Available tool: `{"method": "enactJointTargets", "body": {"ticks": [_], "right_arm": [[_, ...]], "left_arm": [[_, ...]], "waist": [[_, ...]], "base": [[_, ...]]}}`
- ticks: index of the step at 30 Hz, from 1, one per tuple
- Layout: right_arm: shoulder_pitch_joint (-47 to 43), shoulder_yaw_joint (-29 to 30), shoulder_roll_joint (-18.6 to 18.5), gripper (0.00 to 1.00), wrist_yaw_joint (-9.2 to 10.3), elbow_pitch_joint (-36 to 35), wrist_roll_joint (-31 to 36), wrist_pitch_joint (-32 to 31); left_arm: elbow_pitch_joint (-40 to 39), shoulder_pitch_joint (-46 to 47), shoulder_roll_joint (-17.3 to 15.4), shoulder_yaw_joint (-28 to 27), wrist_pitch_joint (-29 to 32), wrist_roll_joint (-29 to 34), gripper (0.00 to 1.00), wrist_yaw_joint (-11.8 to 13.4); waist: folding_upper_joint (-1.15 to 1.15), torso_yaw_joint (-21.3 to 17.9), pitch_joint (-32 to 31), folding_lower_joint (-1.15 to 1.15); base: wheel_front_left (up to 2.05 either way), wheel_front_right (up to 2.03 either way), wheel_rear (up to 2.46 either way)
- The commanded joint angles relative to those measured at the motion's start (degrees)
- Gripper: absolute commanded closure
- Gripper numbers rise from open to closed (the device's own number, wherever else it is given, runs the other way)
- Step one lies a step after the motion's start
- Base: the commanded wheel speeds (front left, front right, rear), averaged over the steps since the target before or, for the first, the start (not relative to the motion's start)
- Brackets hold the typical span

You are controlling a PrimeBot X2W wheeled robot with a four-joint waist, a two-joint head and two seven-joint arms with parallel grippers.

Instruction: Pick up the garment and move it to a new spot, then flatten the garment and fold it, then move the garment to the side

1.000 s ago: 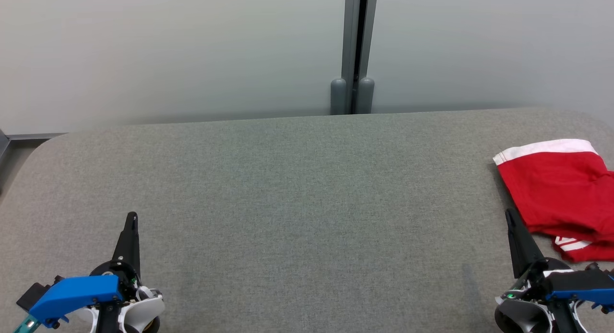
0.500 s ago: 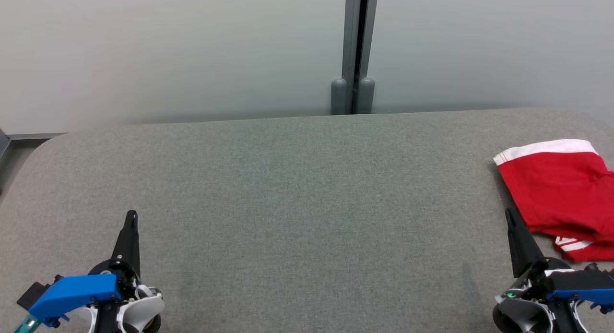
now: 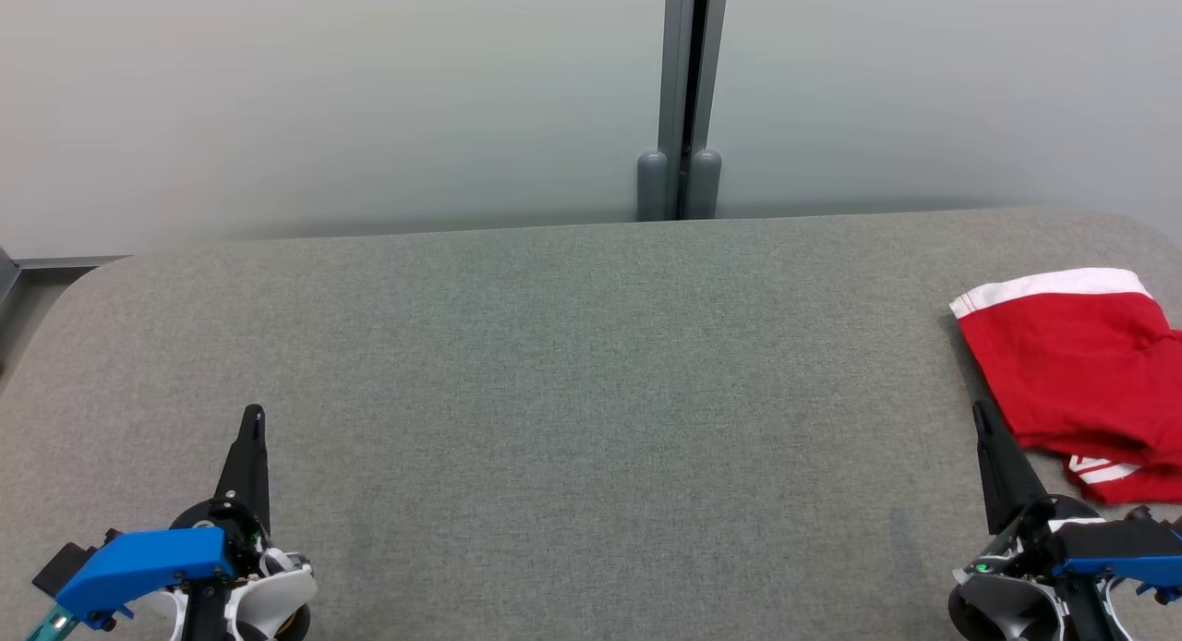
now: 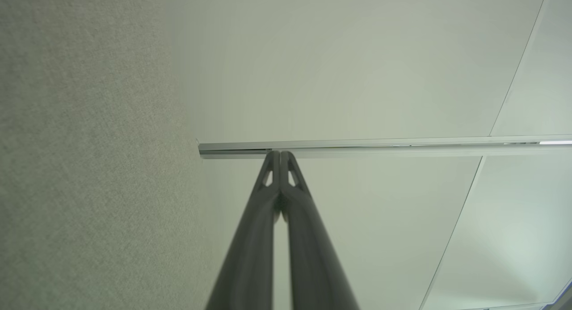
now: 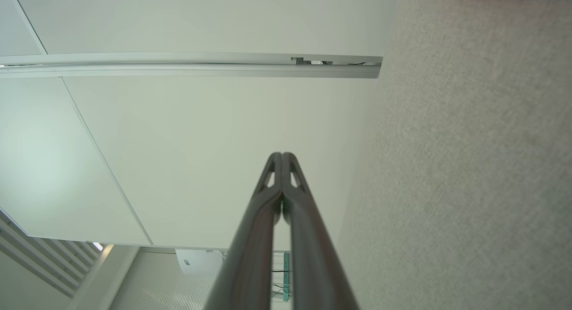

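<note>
Grey fabric desk: red-and-white cloth garment, likely limp and light, beside the closed right gripper; left gripper closed too. Pinch its white hem.

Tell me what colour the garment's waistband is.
White, on a red garment; the waistband shows best in the head view.

No readable text, labels or numbers anywhere.
</note>
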State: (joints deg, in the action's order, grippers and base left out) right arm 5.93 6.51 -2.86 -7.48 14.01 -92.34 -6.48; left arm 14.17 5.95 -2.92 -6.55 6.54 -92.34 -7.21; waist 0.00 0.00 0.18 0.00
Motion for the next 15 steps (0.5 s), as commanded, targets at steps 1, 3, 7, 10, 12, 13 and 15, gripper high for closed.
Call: {"method": "enactJointTargets", "body": {"ticks": [1,3,7,10,12,13,15], "right_arm": [[0.58,0.13,0.06,1.00,-0.02,0.10,-0.14,-0.16],[0.58,0.13,0.06,1.00,-0.02,0.10,-0.14,-0.16],[0.58,0.13,0.06,1.00,-0.02,0.10,-0.14,-0.15],[0.58,0.13,0.06,1.00,-0.02,0.10,-0.14,-0.15],[0.58,0.13,0.06,1.00,-0.02,0.10,-0.14,-0.15],[0.58,0.13,0.06,1.00,-0.02,0.10,-0.14,-0.15],[0.58,0.13,0.06,1.00,-0.02,0.10,-0.14,-0.15]], "left_arm": [[-0.24,0.58,0.11,-0.10,0.21,-0.13,1.00,-0.52],[-0.24,0.58,0.11,-0.10,0.20,-0.14,1.00,-0.52],[-0.24,0.58,0.11,-0.10,0.20,-0.14,1.00,-0.52],[-0.25,0.58,0.11,-0.10,0.20,-0.14,1.00,-0.52],[-0.25,0.58,0.11,-0.09,0.20,-0.14,1.00,-0.52],[-0.25,0.58,0.11,-0.09,0.20,-0.14,1.00,-0.52],[-0.25,0.58,0.11,-0.09,0.20,-0.14,1.00,-0.52]], "waist": [[0.00,0.00,0.00,0.00],[0.00,0.00,0.00,0.00],[0.00,0.00,0.00,0.00],[0.00,0.00,0.00,0.00],[0.00,0.00,0.00,0.00],[0.00,0.00,0.00,0.00],[0.00,0.00,0.00,0.00]], "base": [[0.00,0.00,0.00],[0.00,0.00,0.00],[0.00,0.00,0.00],[0.00,0.00,0.00],[0.00,0.00,0.00],[0.00,0.00,0.00],[0.00,0.00,0.00]]}}
